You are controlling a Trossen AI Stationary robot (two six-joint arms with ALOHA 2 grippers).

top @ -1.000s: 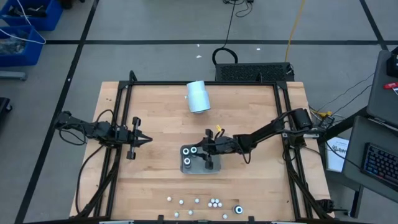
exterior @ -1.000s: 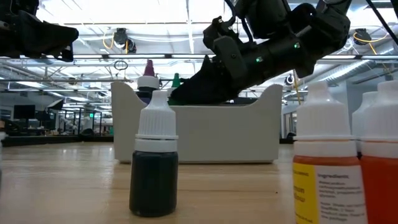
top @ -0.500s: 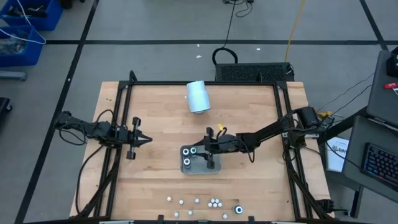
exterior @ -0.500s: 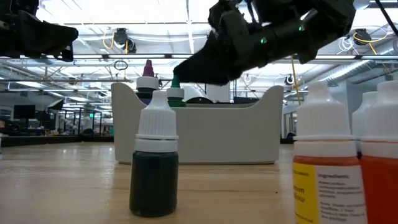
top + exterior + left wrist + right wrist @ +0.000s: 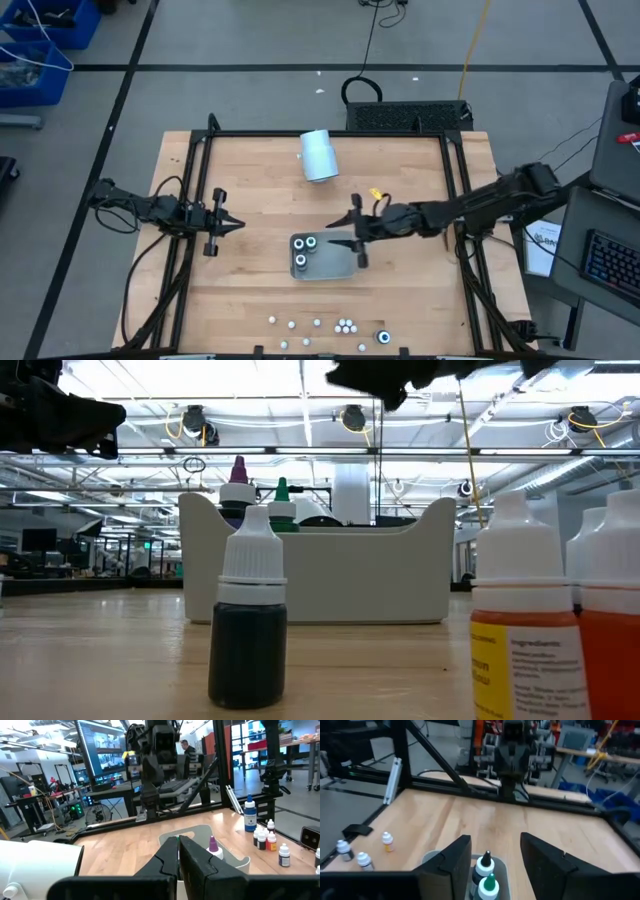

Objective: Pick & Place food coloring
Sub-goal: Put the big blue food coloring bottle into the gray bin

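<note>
Loose bottles, near edge: you had a row of food coloring bottles (image 5: 318, 325) waiting along the table's front edge, with one dark-capped bottle (image 5: 384, 337) at the row's right end. The low view showed a dark-filled one (image 5: 247, 623) and orange ones (image 5: 520, 622) closest.
Tray: your grey tray (image 5: 338, 266) sat mid-table, beyond that row. It held three bottles (image 5: 303, 252) at its left end; the rest was bare.
Right gripper: your right gripper (image 5: 357, 232) hovered over the tray's right end, fingers spread wide and holding nothing.
Left gripper: your left gripper (image 5: 226, 223) waited at the table's left side, well apart from the tray. Its fingers looked closed and empty, though the wrist view is too tight to be sure.
Cylinder: a pale-blue cylinder (image 5: 319, 155) lay near the far edge.
Progress: by my reading you were early on; three placed, about a dozen left.
</note>
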